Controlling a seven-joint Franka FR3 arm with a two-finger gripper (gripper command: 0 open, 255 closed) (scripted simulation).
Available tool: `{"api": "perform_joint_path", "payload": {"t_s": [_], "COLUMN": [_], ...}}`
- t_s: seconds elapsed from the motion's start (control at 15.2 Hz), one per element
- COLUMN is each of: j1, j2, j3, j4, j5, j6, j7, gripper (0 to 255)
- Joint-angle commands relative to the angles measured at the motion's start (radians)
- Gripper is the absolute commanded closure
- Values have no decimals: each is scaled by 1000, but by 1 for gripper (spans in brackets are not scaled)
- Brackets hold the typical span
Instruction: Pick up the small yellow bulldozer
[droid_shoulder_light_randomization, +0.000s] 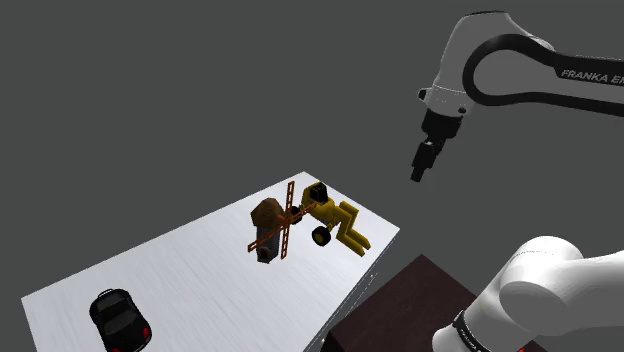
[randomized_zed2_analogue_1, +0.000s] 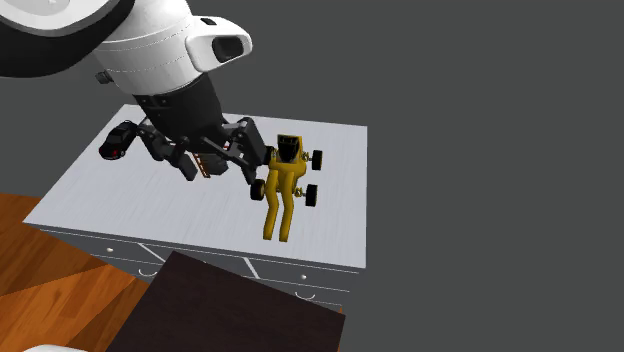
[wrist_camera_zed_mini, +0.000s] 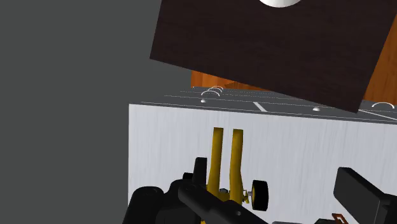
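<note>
My all-black two-finger gripper (droid_shoulder_light_randomization: 418, 174), spread and empty, hangs above the small yellow toy bulldozer (wrist_camera_zed_mini: 226, 159) on the white tabletop (wrist_camera_zed_mini: 165, 146). Its long axis crosses my finger line, offset toward one finger.

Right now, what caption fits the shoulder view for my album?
Robot arm hangs over a white table where a yellow bulldozer sits beside a brown toy, a black car far off.

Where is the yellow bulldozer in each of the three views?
Shoulder view: yellow bulldozer near the table's right corner, beside a brown toy.
Second exterior view: bulldozer mid-table, right of the end effector.
Wrist view: bulldozer just beyond the end effector.
Shared landmark: dark brown stand.
</note>
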Motion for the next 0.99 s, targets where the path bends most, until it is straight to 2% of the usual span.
{"api": "perform_joint_path", "payload": {"t_s": [0.0,0.46,0.92], "j1": [0,-14,-29], "j2": [0,153,381], "j3": [0,-20,-36], "j4": [0,-106,-138], "j5": [0,-2,-3], "j6": [0,270,542], "j7": [0,9,16], "gripper": [0,0,0]}}
